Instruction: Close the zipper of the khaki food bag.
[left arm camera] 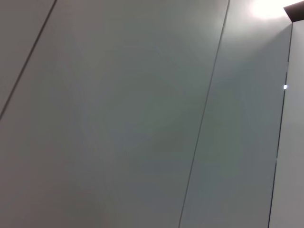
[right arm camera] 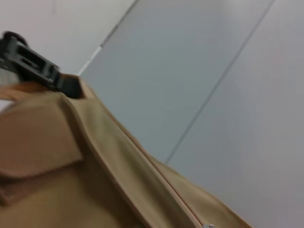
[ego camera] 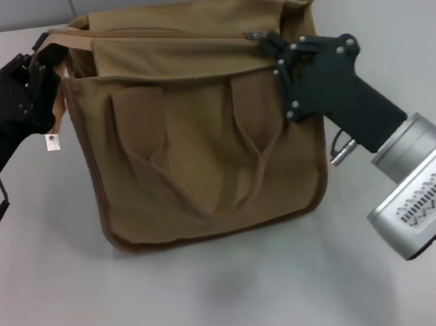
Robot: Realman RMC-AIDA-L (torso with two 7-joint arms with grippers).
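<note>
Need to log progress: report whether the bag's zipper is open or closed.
Looks closed: the zipper shows no gap along the khaki food bag, and the right pincer is at its right end. Left pincer grips the opposite corner.

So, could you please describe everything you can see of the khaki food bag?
The khaki food bag is boxy tan canvas with darker brown piping, two loop handles hanging down its front and front pockets. It stands upright on the table. The left gripper meets its top left corner; the right gripper is at the zipper end.
</note>
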